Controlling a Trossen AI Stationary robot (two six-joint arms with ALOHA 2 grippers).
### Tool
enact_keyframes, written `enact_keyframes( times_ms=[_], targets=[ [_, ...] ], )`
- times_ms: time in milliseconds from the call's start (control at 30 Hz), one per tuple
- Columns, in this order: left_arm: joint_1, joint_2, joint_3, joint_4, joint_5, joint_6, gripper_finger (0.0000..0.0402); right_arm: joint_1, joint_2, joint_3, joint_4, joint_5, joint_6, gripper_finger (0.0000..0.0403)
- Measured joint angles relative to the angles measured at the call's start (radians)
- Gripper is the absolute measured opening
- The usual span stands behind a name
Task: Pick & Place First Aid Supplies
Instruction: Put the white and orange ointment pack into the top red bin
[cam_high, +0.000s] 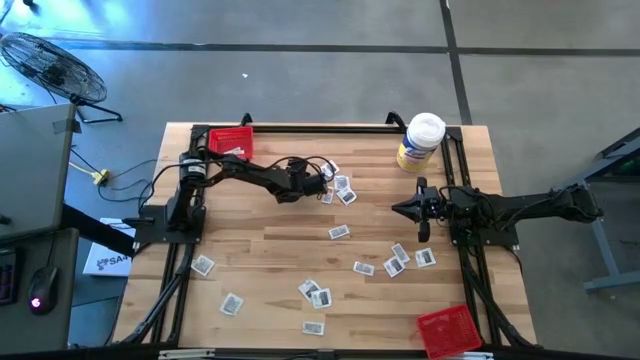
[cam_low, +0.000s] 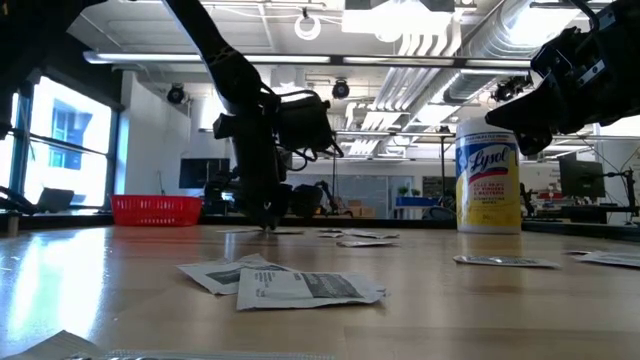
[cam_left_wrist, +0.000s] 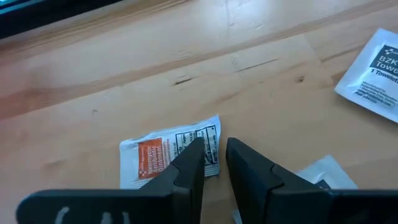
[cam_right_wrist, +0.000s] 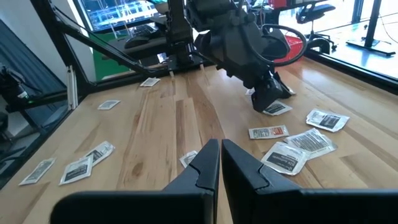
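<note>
Just beside the white-lidded tub (cam_high: 420, 142), toward the left arm, a small cluster of packets (cam_high: 340, 188) lies flat on the wooden tabletop (cam_high: 270, 250), and the left claw (cam_left_wrist: 214, 155) hangs low over one of them. Its two dark fingers stand a narrow gap apart with nothing between them; their tips sit just above the edge of a packet with an orange panel (cam_left_wrist: 171, 152), which lies loose on the wood. The right claw (cam_right_wrist: 220, 155) waits on the tub's near side, raised off the tabletop, fingers pressed together and empty.

The remaining packets are scattered well away from the tub, across the middle and near half of the tabletop. One red tray (cam_high: 231, 141) stands far from the tub along the same back edge; another red tray (cam_high: 448, 330) sits at the near corner on the tub's side.

The packets look very light, thin and pliant: sealed paper or foil sachets, roughly square, matte white and grey with dark print, crimped at the edges and slightly puffed or crinkled in the middle. They will probably slide on the smooth wood under a sideways push, and a flat one gives little to pinch. The best hold is likely across a raised crimped edge or corner, with the fingers coming straight down either side. They seem unlikely to break, though they may bend or slip from a shallow grip.
</note>
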Motion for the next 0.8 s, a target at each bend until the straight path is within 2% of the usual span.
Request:
enact_keyframes(
  times_ms=[133,333,467,800],
  targets=[
    [0.0,0.001,0.0,-0.001,0.001,0.001,0.0066,0.0,0.0,0.0,0.0,0.0,0.0,0.0012],
    [0.001,0.003,0.006,-0.005,0.013,0.003,0.0007,0.0,0.0,0.0,0.0,0.0,0.0,0.0012],
    [0.007,-0.009,0.036,-0.03,0.043,0.061,0.0005,0.0,0.0,0.0,0.0,0.0,0.0,0.0012],
    [0.067,-0.216,0.073,-0.077,0.086,0.195,0.0001,0.0,0.0,0.0,0.0,0.0,0.0,0.0012]
  ],
)
